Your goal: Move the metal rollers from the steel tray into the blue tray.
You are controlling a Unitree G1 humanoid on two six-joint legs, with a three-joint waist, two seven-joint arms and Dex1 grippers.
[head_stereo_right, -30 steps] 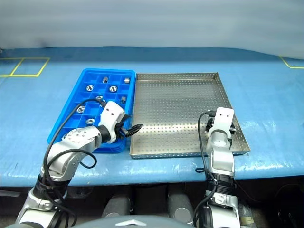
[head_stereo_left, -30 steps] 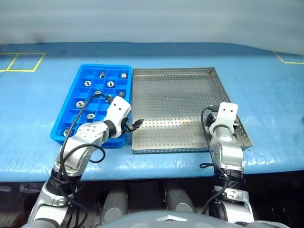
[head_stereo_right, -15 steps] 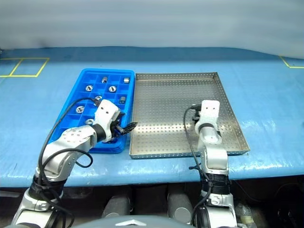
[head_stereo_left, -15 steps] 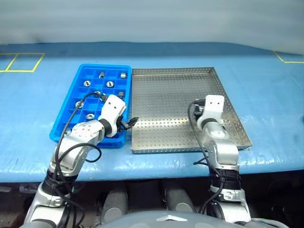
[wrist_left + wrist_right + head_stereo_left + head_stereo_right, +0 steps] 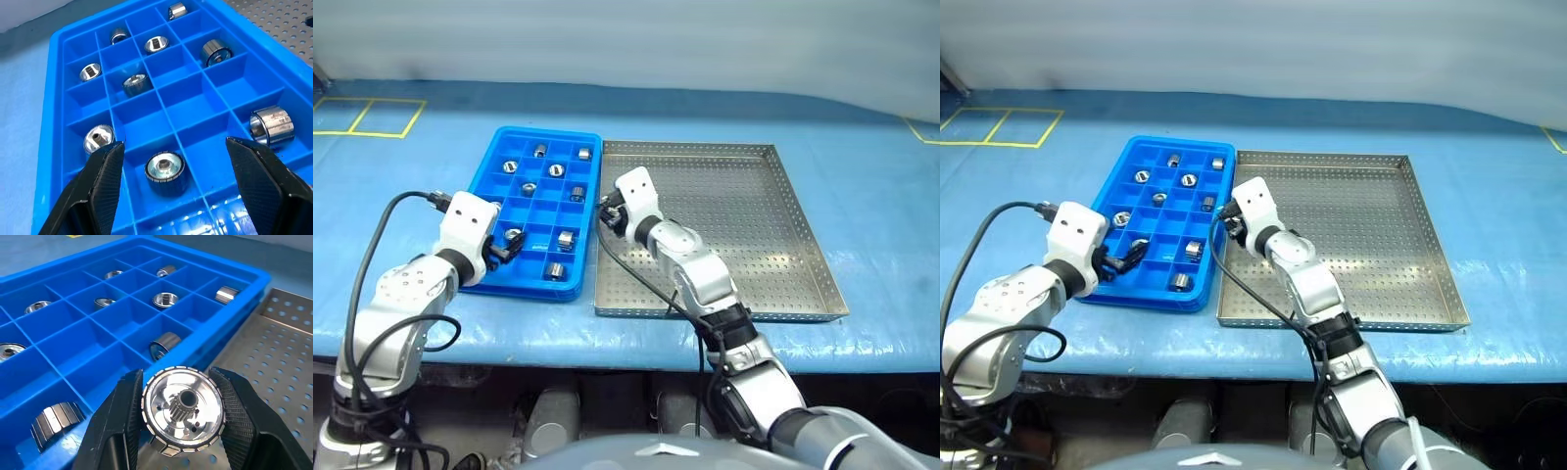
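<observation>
The blue tray (image 5: 524, 292) lies left of the steel tray (image 5: 754, 235), the two side by side. Several metal rollers sit in the blue tray's compartments, among them one (image 5: 556, 170) and another (image 5: 566, 238). My right gripper (image 5: 604, 217) hangs over the seam between the trays, shut on a metal roller (image 5: 182, 409) clamped between its fingers (image 5: 122, 411). My left gripper (image 5: 506, 250) hovers open over the blue tray's near left compartments. A roller (image 5: 165, 169) lies in the cell below its spread fingers (image 5: 100, 186).
Both trays rest on a blue-covered table whose front edge (image 5: 607, 338) runs close to me. Yellow taped squares (image 5: 367, 117) mark the far left, and a yellow line (image 5: 925, 132) the far right. A pale wall stands behind.
My right gripper swung left across the steel tray to the blue tray's edge, and now holds the roller. My left gripper moved left over the blue tray. The camera view shifted too.
</observation>
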